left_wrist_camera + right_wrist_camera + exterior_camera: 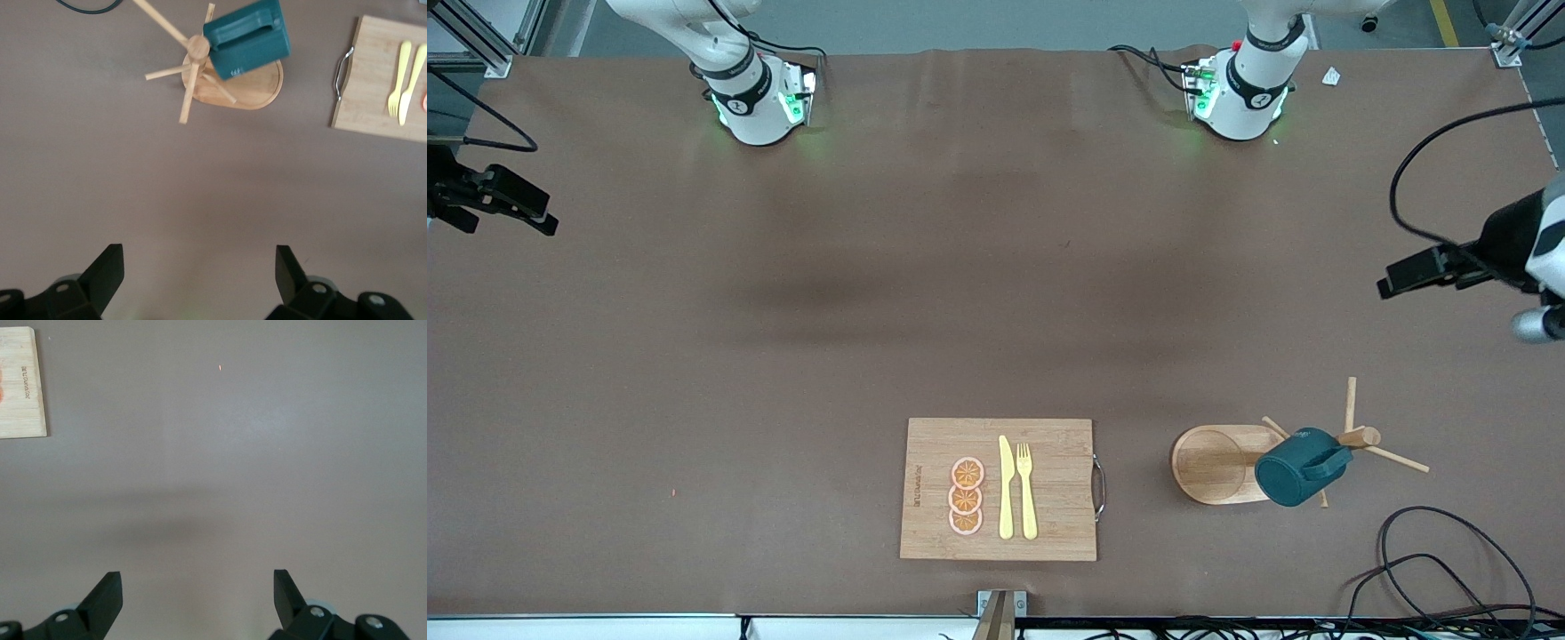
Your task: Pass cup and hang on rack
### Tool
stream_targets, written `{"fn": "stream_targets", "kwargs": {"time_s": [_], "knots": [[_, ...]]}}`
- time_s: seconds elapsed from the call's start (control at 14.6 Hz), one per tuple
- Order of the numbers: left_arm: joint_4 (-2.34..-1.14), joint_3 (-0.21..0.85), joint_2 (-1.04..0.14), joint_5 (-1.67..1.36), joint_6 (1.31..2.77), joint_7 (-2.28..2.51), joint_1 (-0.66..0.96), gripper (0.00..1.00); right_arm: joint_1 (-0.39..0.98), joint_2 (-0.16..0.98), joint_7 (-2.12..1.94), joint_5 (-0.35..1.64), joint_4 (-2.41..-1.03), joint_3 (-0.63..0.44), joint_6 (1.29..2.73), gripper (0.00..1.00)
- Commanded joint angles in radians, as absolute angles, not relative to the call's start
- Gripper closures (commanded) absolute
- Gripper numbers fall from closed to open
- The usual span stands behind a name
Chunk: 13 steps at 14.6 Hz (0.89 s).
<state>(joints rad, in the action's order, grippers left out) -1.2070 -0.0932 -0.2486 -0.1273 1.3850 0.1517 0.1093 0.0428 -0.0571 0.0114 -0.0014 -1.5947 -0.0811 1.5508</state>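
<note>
The cutting board lies clear of both spread, empty grippers; ahead of the left gripper, the cup hangs by its handle on the rack, so the right gripper waits.

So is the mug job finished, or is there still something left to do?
It looks finished: the cup hangs by its handle on a peg of the rack. Nothing is in hand; the left gripper and right gripper are both open and empty over bare table. Nothing seems left.
</note>
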Motion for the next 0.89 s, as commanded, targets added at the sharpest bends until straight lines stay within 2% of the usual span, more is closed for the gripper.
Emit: {"fn": "stream_targets", "kwargs": {"time_s": [0.0,0.21,0.41,0.82], "knots": [[-1.414,-0.023,-0.082,-0.089,1.404,0.115,0.051,0.0,0.026,-0.069,0.015,-0.017,-1.601,-0.064,1.551,0.0],[-1.498,0.067,0.0,-0.006,1.413,0.121,0.008,0.0,0.026,-0.069,0.015,-0.017,-1.601,-0.064,1.551,0.0],[-1.644,0.092,0.11,-0.006,1.492,0.12,-0.021,0.0,0.026,-0.069,0.015,-0.017,-1.601,-0.064,1.549,0.0],[-1.654,0.132,0.126,0.0,1.474,0.11,-0.017,0.0,0.026,-0.069,0.015,-0.017,-1.601,-0.064,1.551,0.0]]}}
